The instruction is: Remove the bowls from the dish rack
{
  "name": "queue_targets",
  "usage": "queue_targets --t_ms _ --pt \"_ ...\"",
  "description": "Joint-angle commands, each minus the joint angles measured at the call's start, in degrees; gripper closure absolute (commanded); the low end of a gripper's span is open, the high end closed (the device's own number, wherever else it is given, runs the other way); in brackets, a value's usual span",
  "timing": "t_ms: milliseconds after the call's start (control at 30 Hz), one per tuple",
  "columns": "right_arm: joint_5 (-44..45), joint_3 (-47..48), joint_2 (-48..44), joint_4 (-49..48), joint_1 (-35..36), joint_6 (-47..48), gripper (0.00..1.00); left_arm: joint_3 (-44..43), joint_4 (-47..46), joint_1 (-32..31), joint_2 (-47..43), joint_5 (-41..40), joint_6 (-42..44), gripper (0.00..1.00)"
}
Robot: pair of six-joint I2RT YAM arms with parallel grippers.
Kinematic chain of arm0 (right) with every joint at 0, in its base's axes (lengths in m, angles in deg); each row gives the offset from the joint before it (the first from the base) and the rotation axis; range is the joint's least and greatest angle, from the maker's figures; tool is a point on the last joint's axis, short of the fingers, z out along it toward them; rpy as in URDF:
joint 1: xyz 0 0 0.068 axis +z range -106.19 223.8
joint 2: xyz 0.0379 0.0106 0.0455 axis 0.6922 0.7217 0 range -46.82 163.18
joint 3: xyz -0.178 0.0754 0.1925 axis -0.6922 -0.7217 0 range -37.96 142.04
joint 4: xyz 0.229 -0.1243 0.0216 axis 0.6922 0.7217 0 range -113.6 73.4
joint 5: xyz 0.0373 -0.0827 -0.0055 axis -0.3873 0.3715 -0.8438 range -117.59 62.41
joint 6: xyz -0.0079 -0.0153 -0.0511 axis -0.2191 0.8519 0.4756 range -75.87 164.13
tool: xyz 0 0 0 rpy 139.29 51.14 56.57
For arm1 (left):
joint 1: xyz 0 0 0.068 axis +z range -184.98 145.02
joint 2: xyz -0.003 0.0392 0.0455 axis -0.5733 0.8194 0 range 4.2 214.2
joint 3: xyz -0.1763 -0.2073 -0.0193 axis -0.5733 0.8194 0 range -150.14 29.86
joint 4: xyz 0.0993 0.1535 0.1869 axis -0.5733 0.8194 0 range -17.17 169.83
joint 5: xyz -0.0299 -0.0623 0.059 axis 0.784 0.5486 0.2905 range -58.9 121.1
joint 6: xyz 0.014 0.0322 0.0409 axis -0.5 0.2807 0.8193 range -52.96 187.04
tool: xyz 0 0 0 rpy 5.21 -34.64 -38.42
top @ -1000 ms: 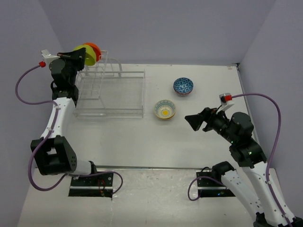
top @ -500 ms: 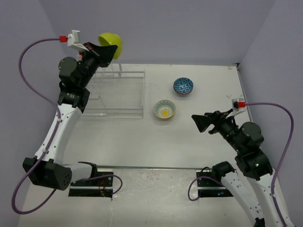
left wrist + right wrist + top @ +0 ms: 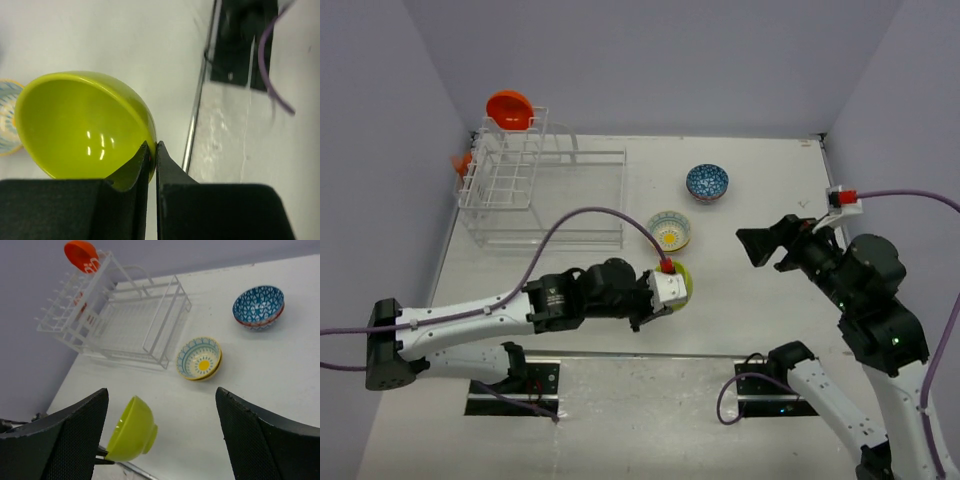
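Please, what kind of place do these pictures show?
Probably a robot test cell, not a kitchen: plain lilac walls enclose a white table, and the left arm and right arm are bolted at its near edge. The dish rack seems a prop.

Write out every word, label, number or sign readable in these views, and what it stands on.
None readable. The blue bowl and the yellow-centred bowl bear only patterns; the green bowl, orange bowl and dish rack show no lettering.

The lime bowl looks glossy and smooth, like plastic; the dish rack is clear, whitish wire; the table is matt white.
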Motion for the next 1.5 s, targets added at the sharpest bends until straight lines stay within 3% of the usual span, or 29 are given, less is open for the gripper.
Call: queue_targets --t_ms 0,67,167,367,533,667,833,933,967,1200,1233,1300,1333,1367,1433,1467 --pt "-5.0 2.8 6.5 8.3 0.1 5.2 0.12 0.9 4.5 -7.6 0.7 -10.4 6.8 1.0" --pt "-6.2 4.6 11.5 12.5 0.6 7.5 0.12 0.4 7.9 -9.2 3.2 -14.7 7.7 1.0" --pt "-1.5 5.2 18.4 16.2 7.3 8.5 0.13 -1.3 12.4 -12.1 6.4 -19.5 9.0 1.0" --pt "-0.7 4.0 28.8 16.5 22.0 8.5 0.2 -3.0 14.9 -16.1 9.8 -16.5 9.9 1.0" --pt "1.6 3.4 34.7 17.6 27.0 8.2 0.27 -3.6 14.9 -16.2 11.4 -15.7 10.6 1.0" --pt "5.8 1.3 40.0 18.8 29.2 7.9 0.44 -3.7 14.8 -16.2 11.3 -15.3 10.6 1.0" --pt "4.4 -1.6 43.2 15.6 30.3 7.4 0.52 -3.6 14.7 -16.2 11.3 -16.3 10.3 1.0" --pt "3.6 -1.8 43.6 13.3 31.1 7.0 0.85 -3.6 14.5 -16.2 11.2 -17.4 10.2 1.0" --pt "3.3 -1.7 43.5 12.9 31.1 6.8 1.0 -3.7 14.3 -16.2 11.1 -18.2 10.2 1.0" --pt "3.6 -2.7 39.0 5.9 30.9 5.3 1.0 -2.6 12.4 -16.2 10.7 -25.3 8.8 1.0" --pt "4.8 -2.7 38.2 5.6 30.0 4.2 1.0 -2.4 12.1 -16.2 10.8 -27.1 8.1 0.78" --pt "7.1 -3.1 37.1 4.7 27.7 3.1 1.0 -2.2 12.6 -16.2 11.1 -31.8 6.3 0.55" --pt "7.2 -3.7 36.3 4.1 26.2 2.7 1.0 -2.1 12.6 -16.2 11.0 -33.4 5.5 0.12" --pt "7.3 -4.1 34.1 2.6 22.3 1.8 1.0 -1.9 12.7 -16.2 10.5 -37.6 3.7 0.0" --pt "7.8 -6.2 31.5 1.3 15.6 0.9 1.0 -1.7 12.8 -16.2 9.8 -43.1 1.2 0.0" --pt "8.6 -7.0 28.8 0.1 12.9 0.6 1.0 -1.7 12.9 -16.1 8.6 -50.6 -2.9 0.0"
